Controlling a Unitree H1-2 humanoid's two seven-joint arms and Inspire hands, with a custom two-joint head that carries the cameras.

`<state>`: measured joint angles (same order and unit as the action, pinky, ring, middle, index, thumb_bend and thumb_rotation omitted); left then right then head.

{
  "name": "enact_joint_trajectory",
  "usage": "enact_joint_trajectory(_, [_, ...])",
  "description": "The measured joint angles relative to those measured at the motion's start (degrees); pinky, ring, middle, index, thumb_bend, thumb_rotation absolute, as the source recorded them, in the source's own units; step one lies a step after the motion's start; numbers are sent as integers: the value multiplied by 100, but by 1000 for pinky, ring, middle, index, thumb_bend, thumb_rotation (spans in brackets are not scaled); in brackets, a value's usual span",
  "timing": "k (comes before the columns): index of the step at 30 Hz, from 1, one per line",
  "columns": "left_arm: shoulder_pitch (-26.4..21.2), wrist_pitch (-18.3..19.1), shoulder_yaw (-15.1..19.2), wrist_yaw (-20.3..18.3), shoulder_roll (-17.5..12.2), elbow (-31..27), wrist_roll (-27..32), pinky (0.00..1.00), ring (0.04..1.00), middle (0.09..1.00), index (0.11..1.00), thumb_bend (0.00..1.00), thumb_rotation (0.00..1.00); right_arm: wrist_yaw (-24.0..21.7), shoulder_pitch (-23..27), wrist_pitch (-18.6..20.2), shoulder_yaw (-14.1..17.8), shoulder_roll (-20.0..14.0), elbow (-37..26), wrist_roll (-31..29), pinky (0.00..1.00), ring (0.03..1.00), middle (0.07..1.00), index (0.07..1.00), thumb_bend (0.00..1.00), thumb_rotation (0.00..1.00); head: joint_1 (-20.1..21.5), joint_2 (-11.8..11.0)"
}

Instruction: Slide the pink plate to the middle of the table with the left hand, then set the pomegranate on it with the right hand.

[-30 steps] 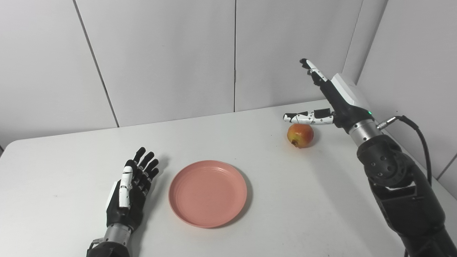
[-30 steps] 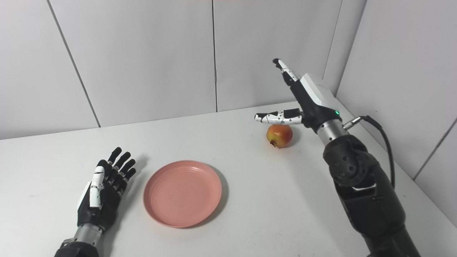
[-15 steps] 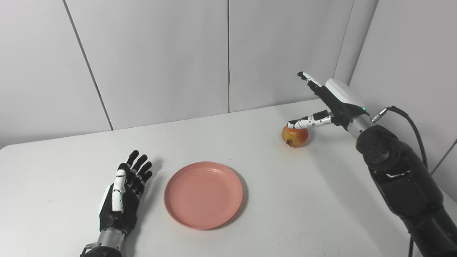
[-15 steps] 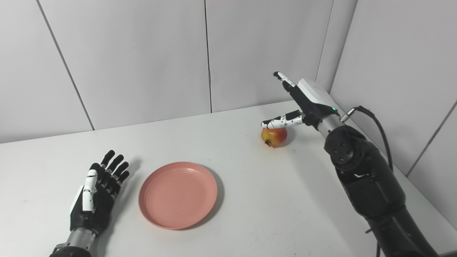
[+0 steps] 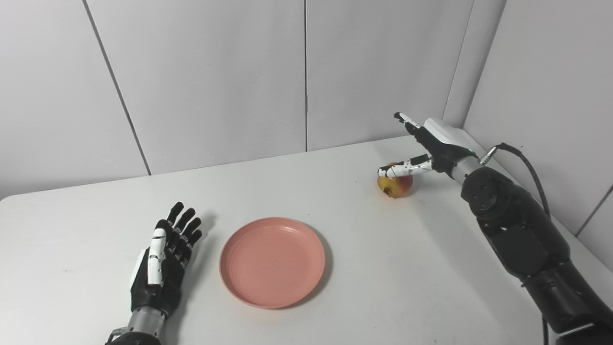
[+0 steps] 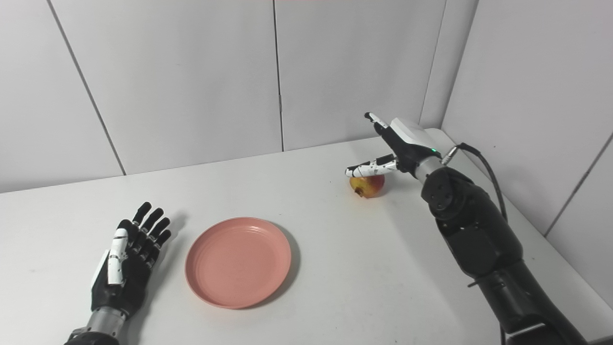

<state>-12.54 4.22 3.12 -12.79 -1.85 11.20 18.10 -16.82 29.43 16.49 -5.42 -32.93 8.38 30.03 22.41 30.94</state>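
Note:
The pink plate [image 5: 272,261] lies flat near the table's middle, a little toward the front. My left hand [image 5: 163,261] rests open on the table just left of the plate, fingers spread, a small gap between them. The red-yellow pomegranate [image 5: 395,184] sits at the far right of the table. My right hand [image 5: 431,146] hovers open over it, thumb lying across its top and fingers pointing up and away; whether the thumb touches the fruit I cannot tell.
The white table [image 5: 383,268] has a back edge against grey wall panels [image 5: 215,76] and a right edge close to the right arm [image 5: 517,230]. A black cable [image 5: 531,167] loops off the right wrist.
My right hand has come down and forward, so its thumb now lies lower over the pomegranate. The camera has shifted slightly. Left hand and plate stay put.

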Motion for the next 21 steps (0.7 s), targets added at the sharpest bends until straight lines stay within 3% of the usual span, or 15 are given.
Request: enact_joint_trajectory(21, [37,103,-9,-77,-122,-76,72,957,935,942,937,368,1000,153,214,-12,-359,135,886,20,874,955,986,996,1000,506,35,123])
